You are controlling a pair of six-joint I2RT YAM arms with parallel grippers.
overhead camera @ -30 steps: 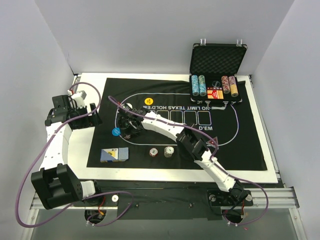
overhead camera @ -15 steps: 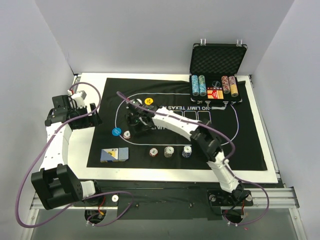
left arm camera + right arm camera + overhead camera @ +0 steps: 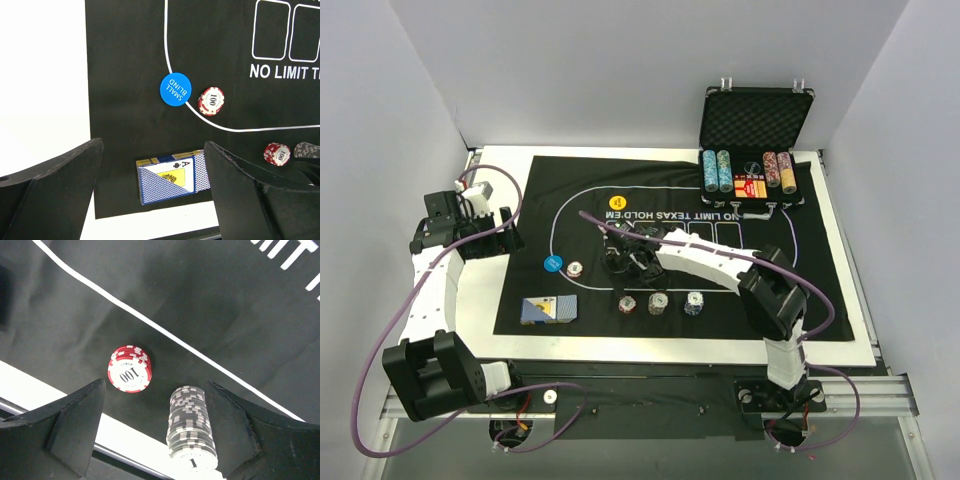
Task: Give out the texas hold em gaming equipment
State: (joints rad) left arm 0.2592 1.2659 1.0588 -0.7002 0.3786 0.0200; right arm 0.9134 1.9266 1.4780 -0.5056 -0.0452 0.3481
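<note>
My right gripper (image 3: 629, 262) hangs open and empty over the black felt mat (image 3: 800, 290), just behind a row of chip stacks: red (image 3: 627, 303), grey (image 3: 658, 302) and blue-grey (image 3: 693, 302). In the right wrist view the gripper (image 3: 155, 407) is open, with the red 100 stack (image 3: 129, 375) ahead of the left finger and the tall grey stack (image 3: 192, 427) near the right finger. A single red chip (image 3: 576, 268) lies beside the blue small-blind disc (image 3: 552, 264). The yellow disc (image 3: 617, 203) lies further back. The card deck (image 3: 549, 310) lies at the mat's near left. My left gripper (image 3: 485, 235) is open and empty off the mat's left edge.
The open black case (image 3: 757, 120) stands at the back right with several chip stacks (image 3: 717, 170) in it. In the left wrist view the open fingers (image 3: 55, 185) frame the deck (image 3: 172, 176), the blue disc (image 3: 175, 88) and the red chip (image 3: 211, 101).
My right gripper has let go of a red chip beside the blue disc and moved right toward the middle of the mat. The left arm has not moved.
</note>
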